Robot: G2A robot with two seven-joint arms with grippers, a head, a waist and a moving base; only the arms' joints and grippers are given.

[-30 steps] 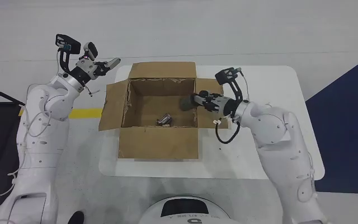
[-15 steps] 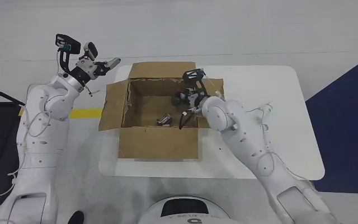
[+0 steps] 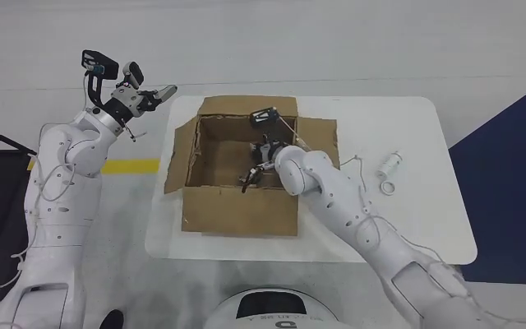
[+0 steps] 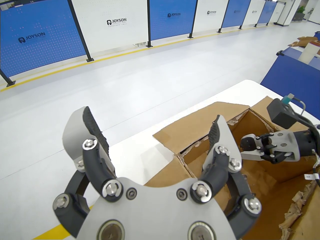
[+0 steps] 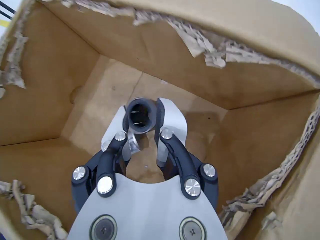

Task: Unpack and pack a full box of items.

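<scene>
In the top view, the open cardboard box (image 3: 238, 215) sits on the white desk (image 3: 411, 234). The right gripper (image 3: 251, 169) is down inside it, nearer the right wall than the left. The left gripper (image 3: 161, 95) hangs beyond the box's far left corner, off the desk's edge. A small white bottle (image 3: 389, 164) and a ring (image 3: 386, 187) lie on the desk, well to the right of the box.

In the left wrist view, the left gripper's jaws stand wide apart with nothing between them. The box's far left corner lies beyond them, and the right gripper is farther off inside the box.

In the right wrist view, the right gripper's jaws are opening at their tips, letting go of a dark hollow cylinder (image 5: 140, 116). Its open end faces back toward the wrist, so its long axis runs roughly along the jaws and points at the box's bare floor. Whether it touches that floor cannot be told. The walls stand apart from it on every side. The right arm is plainly the one placed for setting it down. Let go end-on, the cylinder may tip and roll.
</scene>
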